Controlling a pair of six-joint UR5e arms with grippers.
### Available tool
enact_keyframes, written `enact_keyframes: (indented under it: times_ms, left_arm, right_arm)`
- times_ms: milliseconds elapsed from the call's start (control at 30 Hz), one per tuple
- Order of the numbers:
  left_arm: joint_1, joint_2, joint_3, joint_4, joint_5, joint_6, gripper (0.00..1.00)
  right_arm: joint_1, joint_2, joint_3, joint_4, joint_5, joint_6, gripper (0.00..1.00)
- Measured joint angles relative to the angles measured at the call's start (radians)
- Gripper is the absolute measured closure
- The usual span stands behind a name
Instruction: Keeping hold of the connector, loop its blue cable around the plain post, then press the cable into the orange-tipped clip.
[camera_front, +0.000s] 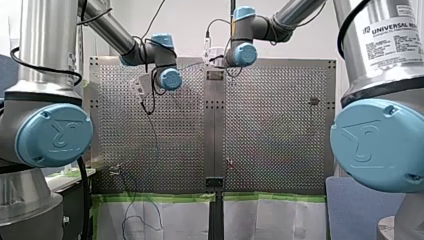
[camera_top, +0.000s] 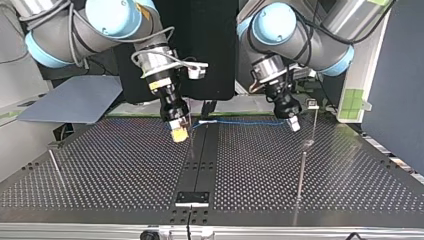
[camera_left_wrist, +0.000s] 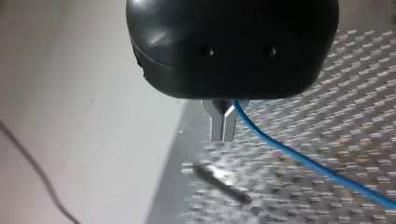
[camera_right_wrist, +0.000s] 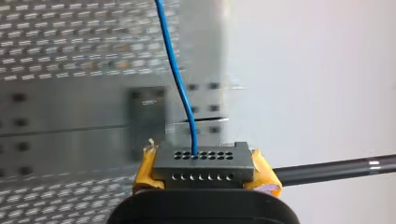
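Right wrist view: my right claw (camera_right_wrist: 205, 171) clamps the connector (camera_right_wrist: 203, 163), blue cable (camera_right_wrist: 177, 70) leaving it. Left wrist view: my left claw (camera_left_wrist: 223, 128) pinches that cable, away from the connector. Top view: cable looks taut; I'd loop with gentle tension.

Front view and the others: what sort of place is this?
Probably a robotics lab bench: two industrial robot arms work over a perforated metal table with thin posts, holding a blue cable between them.
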Motion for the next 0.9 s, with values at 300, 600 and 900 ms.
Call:
enact_keyframes:
  times_ms: [300, 600, 900]
  left_arm:
    - [0.062, 0.091, 0.090, -0.091, 0.030, 0.012, 1.00]
    - [0.148, 0.178, 0.177, -0.178, 0.114, 0.017, 1.00]
    - [0.242, 0.158, 0.240, -0.272, 0.208, 0.031, 1.00]
  right_arm:
    - [-0.008, -0.043, -0.066, 0.085, -0.029, 0.000, 1.00]
    - [-0.015, -0.025, -0.089, 0.109, -0.051, 0.000, 1.00]
    - [-0.017, 0.058, -0.171, 0.145, -0.067, -0.003, 1.00]
